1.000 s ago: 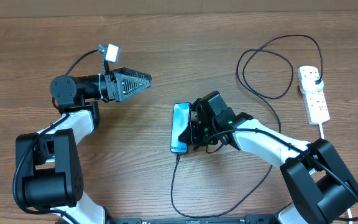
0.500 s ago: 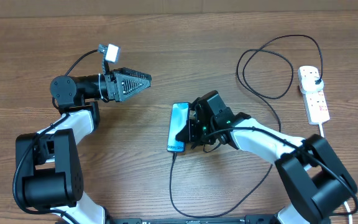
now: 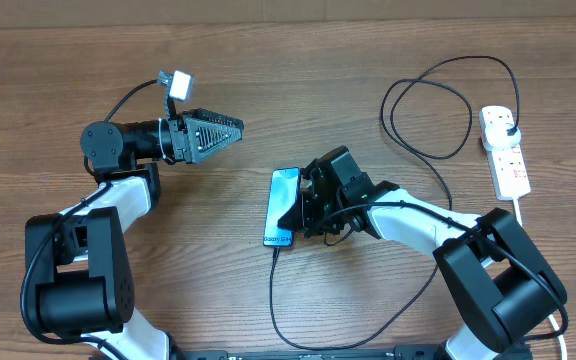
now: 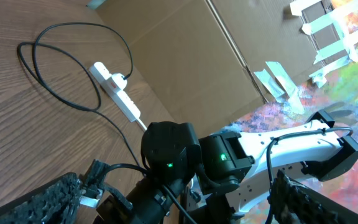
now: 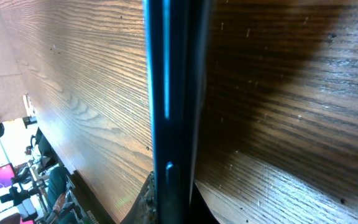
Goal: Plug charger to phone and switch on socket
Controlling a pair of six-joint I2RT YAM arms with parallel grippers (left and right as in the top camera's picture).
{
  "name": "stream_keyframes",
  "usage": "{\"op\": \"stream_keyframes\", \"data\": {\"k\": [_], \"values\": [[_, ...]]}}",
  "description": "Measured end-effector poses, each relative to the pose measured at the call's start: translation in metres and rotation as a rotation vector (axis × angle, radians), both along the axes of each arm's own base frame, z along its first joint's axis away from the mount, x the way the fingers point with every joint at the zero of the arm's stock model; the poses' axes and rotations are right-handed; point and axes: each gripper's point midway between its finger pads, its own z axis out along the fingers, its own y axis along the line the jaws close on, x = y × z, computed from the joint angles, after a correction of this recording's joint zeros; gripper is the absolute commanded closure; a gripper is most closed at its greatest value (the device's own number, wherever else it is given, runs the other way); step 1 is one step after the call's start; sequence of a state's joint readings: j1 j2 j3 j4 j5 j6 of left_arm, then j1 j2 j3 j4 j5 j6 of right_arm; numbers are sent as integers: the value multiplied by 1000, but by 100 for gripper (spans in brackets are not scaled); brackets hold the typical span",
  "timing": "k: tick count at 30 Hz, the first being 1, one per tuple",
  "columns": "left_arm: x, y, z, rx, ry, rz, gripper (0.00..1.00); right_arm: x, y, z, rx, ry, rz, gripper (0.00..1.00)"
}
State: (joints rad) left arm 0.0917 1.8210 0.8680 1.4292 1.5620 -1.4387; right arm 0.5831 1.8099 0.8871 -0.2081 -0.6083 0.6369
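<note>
Phone position: the phone (image 3: 284, 203) is held up off the table by the right gripper, near the middle, long axis running roughly away from the robot, slightly tilted.
Relation to jaws: the right gripper (image 3: 306, 208) is closed on the phone's right long edge, so the phone is on its left side. The right arm is far nearer.
Right jaws: clenched; the phone is pinched between them.
Left gripper (image 3: 238, 128): spread wide, empty, well apart.
Phone look: slim, blue-teal screen, lettering at the near end.
Charger (image 3: 272, 290): thin black cable met at the phone's near end; judged plugged.
Socket (image 3: 505, 150): far right; switching judged outstanding.
</note>
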Motion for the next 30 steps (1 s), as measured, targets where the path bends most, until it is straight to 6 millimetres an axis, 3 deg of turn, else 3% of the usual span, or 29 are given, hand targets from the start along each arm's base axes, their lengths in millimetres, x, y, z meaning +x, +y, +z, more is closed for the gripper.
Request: {"op": "stream_keyframes", "data": {"k": [3, 6, 30], "values": [[0, 0, 0, 0, 0, 0, 0, 0, 0, 0, 3, 3, 2, 95], [0, 0, 0, 0, 0, 0, 0, 0, 0, -1, 0, 2, 1, 87], [0, 0, 0, 0, 0, 0, 0, 7, -9, -13, -69, -24, -32, 82]]}}
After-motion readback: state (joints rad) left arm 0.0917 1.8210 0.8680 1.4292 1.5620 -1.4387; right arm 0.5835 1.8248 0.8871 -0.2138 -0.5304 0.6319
